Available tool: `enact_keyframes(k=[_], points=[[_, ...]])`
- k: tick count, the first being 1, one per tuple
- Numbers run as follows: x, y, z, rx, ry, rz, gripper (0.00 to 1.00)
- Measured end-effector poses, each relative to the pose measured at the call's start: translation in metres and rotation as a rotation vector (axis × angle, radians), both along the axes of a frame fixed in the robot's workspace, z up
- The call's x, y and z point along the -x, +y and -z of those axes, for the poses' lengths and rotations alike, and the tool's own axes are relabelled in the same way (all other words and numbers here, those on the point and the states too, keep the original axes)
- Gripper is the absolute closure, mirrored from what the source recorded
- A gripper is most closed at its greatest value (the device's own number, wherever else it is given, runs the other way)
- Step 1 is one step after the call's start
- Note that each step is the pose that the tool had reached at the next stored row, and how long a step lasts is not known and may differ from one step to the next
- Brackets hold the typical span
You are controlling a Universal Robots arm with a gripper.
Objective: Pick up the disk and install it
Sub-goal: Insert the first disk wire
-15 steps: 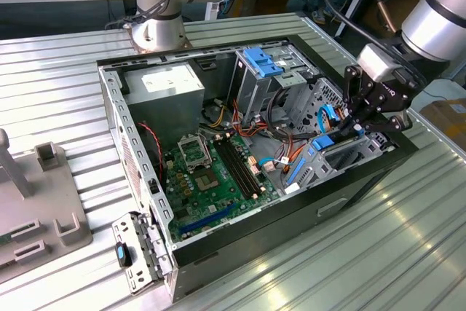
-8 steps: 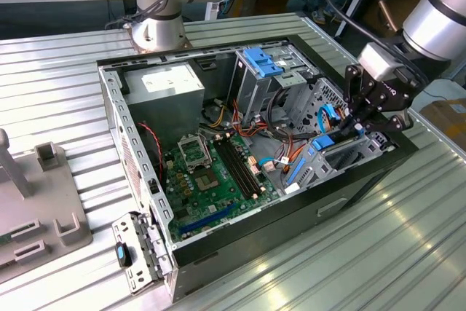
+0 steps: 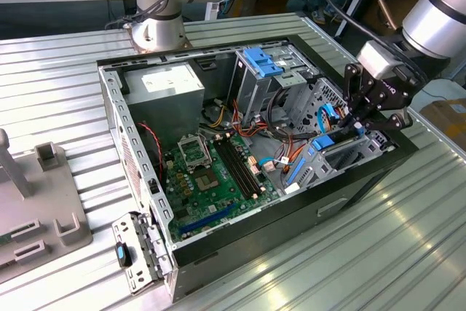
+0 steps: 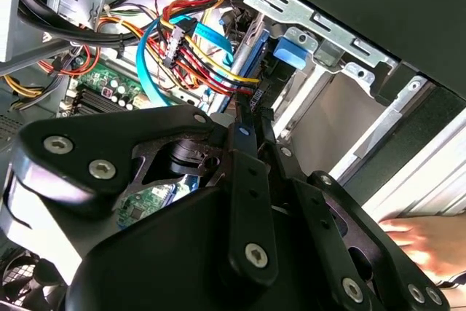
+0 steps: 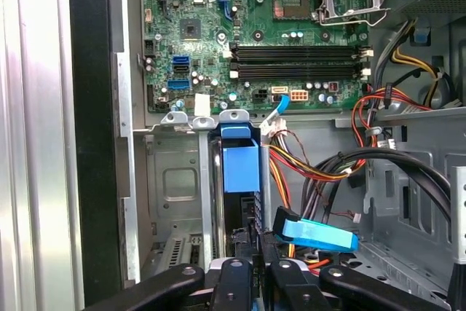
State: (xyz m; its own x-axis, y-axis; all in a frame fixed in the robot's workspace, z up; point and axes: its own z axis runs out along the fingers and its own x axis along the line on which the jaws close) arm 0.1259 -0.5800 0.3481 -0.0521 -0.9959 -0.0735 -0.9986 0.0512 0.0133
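The disk (image 3: 322, 142) stands on edge inside the drive cage (image 3: 349, 154) at the case's corner on the exterior view's right, its blue rail uppermost. In the first wrist view the blue rail of the disk (image 5: 240, 169) lies in the slot just beyond my fingertips. My gripper (image 3: 358, 123) hangs straight over that slot. Its fingers (image 4: 244, 136) are drawn together, and the tips meet the near end of the disk (image 4: 290, 54). In the first wrist view the gripper (image 5: 251, 242) sits right at the slot's mouth.
The open computer case (image 3: 109, 107) lies on a ribbed metal table (image 3: 349, 253). A bundle of cables (image 5: 328, 169) and a loose blue connector (image 5: 317, 231) crowd the cage. The motherboard (image 3: 211, 172), a grey power supply (image 3: 167, 85) and a fixed blue bracket (image 3: 262, 60) lie further in. A person's hand (image 4: 415, 242) is beside the case.
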Motion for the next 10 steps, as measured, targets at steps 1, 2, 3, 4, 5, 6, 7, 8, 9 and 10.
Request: enact_keyframes(k=[1, 2, 3, 4, 5, 6, 7, 8, 9, 10], points=[[0.0, 0.0001, 0.0, 0.0001, 0.0, 0.0, 0.84], [0.0, 0.0001, 0.0002, 0.0001, 0.0, 0.0, 0.84], [0.0, 0.0002, 0.0005, 0.0003, 0.0, 0.0, 0.84], [0.0, 0.0001, 0.0021, 0.0003, 0.0, 0.0, 0.84], [0.0, 0.0001, 0.0028, 0.0004, 0.0, 0.0, 0.84], [0.0, 0.0001, 0.0036, 0.0005, 0.0001, 0.0, 0.84], [0.0, 0.0001, 0.0038, 0.0003, 0.0, 0.0, 0.84], [0.0, 0.0001, 0.0039, 0.0002, 0.0, 0.0, 0.84], [0.0, 0.0001, 0.0039, 0.0002, 0.0, 0.0, 0.84], [0.0, 0.0005, 0.004, 0.0, 0.0, 0.0, 0.84]])
